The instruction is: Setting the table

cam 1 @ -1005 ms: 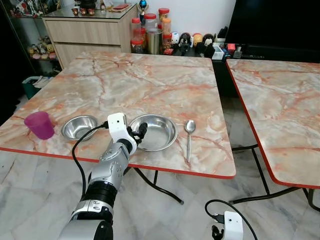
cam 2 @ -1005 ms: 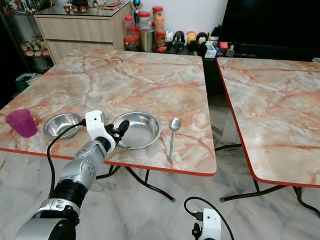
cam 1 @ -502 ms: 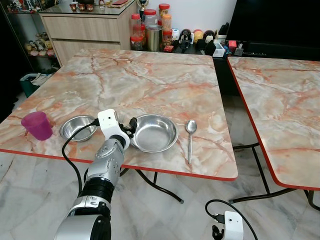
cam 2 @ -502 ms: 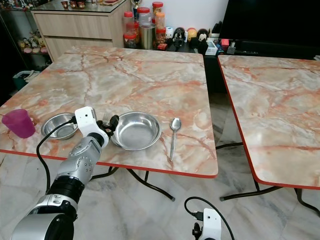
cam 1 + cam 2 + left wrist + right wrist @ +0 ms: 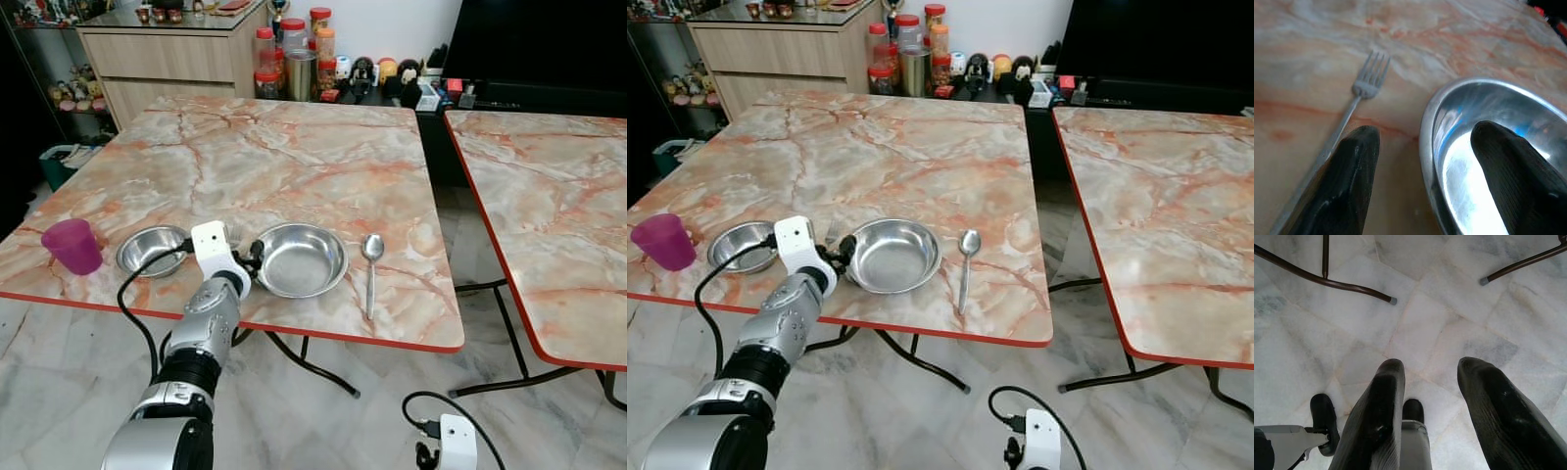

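Observation:
Along the near edge of the marble table (image 5: 294,147) stand a purple cup (image 5: 74,245), a small steel bowl (image 5: 152,250), a wide steel bowl (image 5: 299,259) and a spoon (image 5: 370,269). A fork (image 5: 1359,95) lies between the two bowls, tines pointing away from me. My left gripper (image 5: 250,257) is open at the wide bowl's left rim. In the left wrist view one finger (image 5: 1347,176) rests by the fork handle and the other sits over the bowl's inside. My right gripper (image 5: 1430,377) hangs open low over the floor.
A second marble table (image 5: 549,196) stands to the right across a narrow gap. Behind the table are a wooden cabinet (image 5: 167,59) and a row of jars (image 5: 294,59). Metal table legs (image 5: 1327,281) cross the marble floor below.
My left gripper has shifted a little to the left, from over the wide bowl's rim towards the gap between the bowls. The dishes have stayed in place.

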